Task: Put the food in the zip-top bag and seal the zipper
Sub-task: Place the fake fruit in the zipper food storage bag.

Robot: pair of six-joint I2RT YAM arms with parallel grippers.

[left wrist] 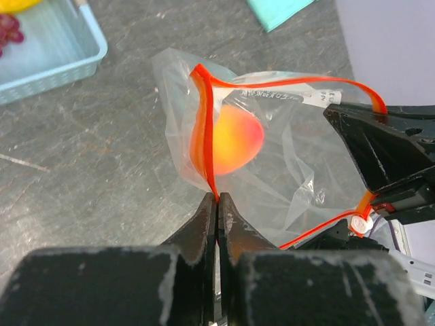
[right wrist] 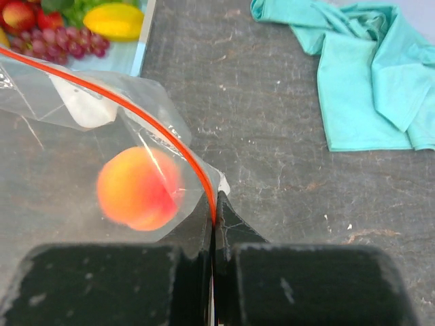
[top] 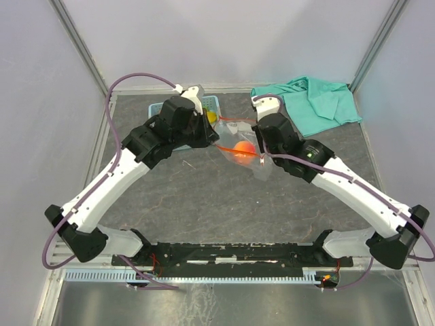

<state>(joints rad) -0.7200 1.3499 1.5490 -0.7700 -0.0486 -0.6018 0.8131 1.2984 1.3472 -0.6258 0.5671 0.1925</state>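
Observation:
The clear zip-top bag (top: 246, 159) (left wrist: 299, 170) (right wrist: 47, 183) hangs between my two grippers, held above the table. An orange-pink peach (top: 242, 150) (left wrist: 234, 139) (right wrist: 138, 188) lies inside it. The red-orange zipper (left wrist: 204, 129) (right wrist: 163, 136) runs along its mouth, which gapes open in the left wrist view. My left gripper (top: 216, 144) (left wrist: 217, 199) is shut on the zipper at one end. My right gripper (top: 260, 155) (right wrist: 215, 217) is shut on the zipper at the other end. More food, purple grapes (right wrist: 58, 46), a yellow fruit (right wrist: 114, 20) and red strawberries (right wrist: 20, 13), lies in the basket.
A light blue lattice basket (top: 160, 109) (left wrist: 61, 64) (right wrist: 136, 54) stands at the back, behind my left arm. A teal cloth (top: 316, 102) (right wrist: 370, 75) lies crumpled at the back right. Grey walls with metal posts close in both sides.

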